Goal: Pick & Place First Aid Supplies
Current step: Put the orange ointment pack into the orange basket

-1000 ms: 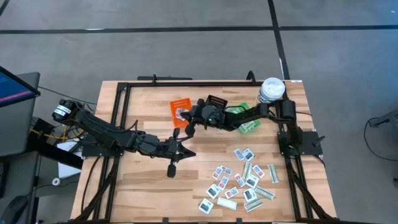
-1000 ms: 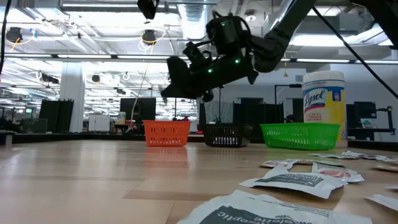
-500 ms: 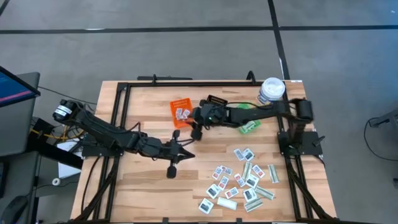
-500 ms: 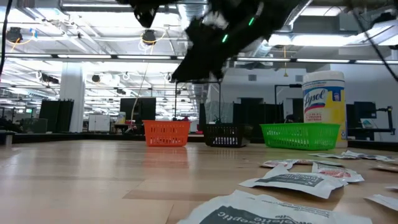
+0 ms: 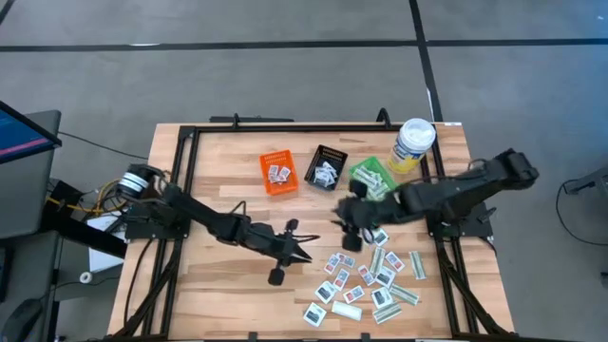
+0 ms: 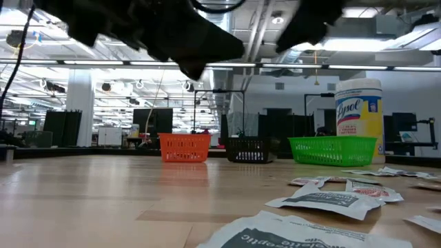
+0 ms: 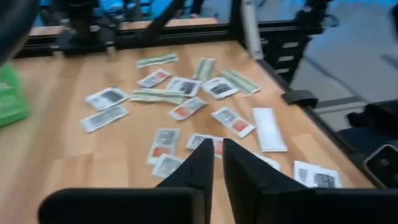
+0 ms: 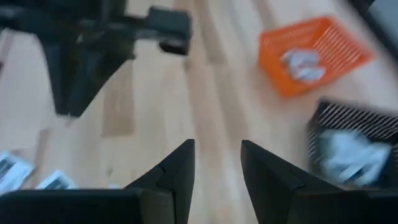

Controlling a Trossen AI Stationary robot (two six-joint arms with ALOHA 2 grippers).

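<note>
Hovering left pincer [image 5: 302, 258]: well above the bare middle of the bench [image 5: 218, 275], just beside the near edge of the packet spread; its fingers [image 7: 200, 163] stand a narrow slit apart with nothing between them.
Right pincer [image 5: 348, 239]: over the bench just in front of the bins, at the top of the packet spread; its fingers [image 8: 180, 163] are clearly apart and empty.
First aid supplies [image 5: 372, 275]: loose flat packets scattered on the bench's front right part, squarish white ones mixed with long pale-green strips; the left wrist view shows them lying flat, some overlapping.
Orange bin [image 5: 277, 172]: at the back of the bench, a few white packets inside.
Black bin [image 5: 327, 167]: just right of the orange one, white packets inside.
Green bin [image 5: 370, 177]: right of the black one, partly hidden by the right arm.
Canister [image 5: 412, 144]: white-lidded, upright at the back right corner, beside the green bin.
</note>
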